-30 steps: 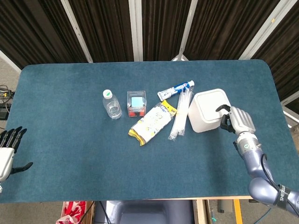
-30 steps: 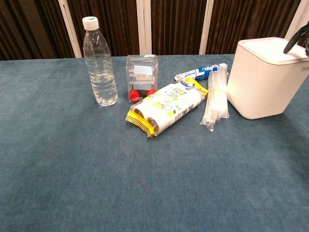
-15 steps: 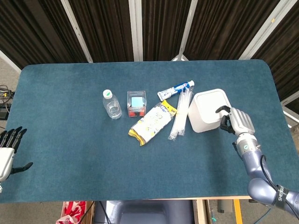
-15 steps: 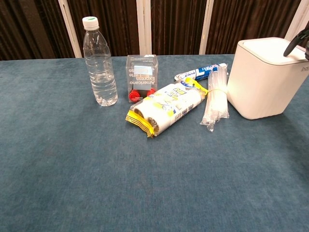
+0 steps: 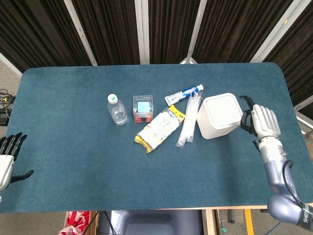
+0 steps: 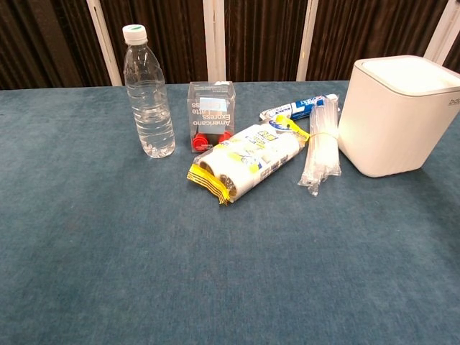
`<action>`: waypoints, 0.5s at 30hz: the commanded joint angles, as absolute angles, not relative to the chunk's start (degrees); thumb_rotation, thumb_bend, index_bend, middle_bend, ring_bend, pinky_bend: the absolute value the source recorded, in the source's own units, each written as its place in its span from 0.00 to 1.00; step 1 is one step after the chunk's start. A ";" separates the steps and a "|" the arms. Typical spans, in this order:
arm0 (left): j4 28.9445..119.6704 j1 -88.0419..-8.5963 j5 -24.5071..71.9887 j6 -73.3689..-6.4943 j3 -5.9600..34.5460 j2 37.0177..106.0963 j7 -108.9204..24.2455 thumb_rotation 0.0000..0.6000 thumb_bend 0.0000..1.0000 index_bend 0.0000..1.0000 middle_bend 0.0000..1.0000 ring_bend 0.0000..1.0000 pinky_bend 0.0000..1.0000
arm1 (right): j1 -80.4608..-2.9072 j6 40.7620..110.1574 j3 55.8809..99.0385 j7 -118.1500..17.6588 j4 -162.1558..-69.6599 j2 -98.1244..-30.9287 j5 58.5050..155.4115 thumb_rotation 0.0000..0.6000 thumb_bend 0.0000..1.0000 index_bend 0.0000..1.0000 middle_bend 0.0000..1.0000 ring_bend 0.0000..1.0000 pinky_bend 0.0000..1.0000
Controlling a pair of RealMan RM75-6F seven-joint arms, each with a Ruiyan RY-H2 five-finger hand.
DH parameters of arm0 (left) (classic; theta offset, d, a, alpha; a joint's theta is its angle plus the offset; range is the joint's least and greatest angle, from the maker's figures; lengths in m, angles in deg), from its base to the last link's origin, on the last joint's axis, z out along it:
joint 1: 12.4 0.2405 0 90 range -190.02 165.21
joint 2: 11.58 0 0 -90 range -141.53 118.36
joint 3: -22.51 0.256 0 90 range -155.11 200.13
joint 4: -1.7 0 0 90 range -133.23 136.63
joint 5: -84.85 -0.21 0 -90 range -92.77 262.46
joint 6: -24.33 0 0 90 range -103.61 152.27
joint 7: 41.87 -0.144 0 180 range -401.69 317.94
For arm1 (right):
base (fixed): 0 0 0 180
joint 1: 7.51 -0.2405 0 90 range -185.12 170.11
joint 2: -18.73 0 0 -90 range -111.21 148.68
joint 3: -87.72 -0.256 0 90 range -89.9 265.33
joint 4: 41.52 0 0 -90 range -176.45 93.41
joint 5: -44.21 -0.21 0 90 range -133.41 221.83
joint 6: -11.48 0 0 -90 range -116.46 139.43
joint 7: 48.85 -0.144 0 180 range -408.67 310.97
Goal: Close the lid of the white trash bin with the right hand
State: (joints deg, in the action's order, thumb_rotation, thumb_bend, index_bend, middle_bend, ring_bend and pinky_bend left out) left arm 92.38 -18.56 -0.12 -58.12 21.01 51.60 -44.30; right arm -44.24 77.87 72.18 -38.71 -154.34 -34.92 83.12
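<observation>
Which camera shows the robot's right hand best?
The head view. There the right hand shows whole, fingers apart, just right of the white bin and off its lid. The chest view shows the bin but not the hand.

The right hand (image 5: 264, 122) hangs just right of the bin (image 5: 219, 115), apart from it, fingers loosely curled. The left hand (image 5: 7, 156) sits far left, fingers spread, empty.

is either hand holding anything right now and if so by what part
Nothing is held. The right hand is beside the white trash bin, apart from it; the left hand is over the table's left edge.
</observation>
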 commanded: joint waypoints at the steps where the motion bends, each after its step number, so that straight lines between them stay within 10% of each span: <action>1: 92.45 -18.43 -0.48 -58.48 21.11 51.55 -44.33 1.00 0.00 0.00 0.00 0.00 0.00 | -35.31 87.46 80.14 -38.62 -154.97 -35.09 100.26 1.00 0.40 0.00 0.10 0.08 0.18; 15: 93.70 -17.73 -1.87 -59.97 21.77 51.27 -47.34 1.00 0.00 0.00 0.00 0.00 0.00 | -16.70 104.77 94.87 -41.28 -138.52 -44.71 126.85 1.00 0.31 0.00 0.00 0.00 0.00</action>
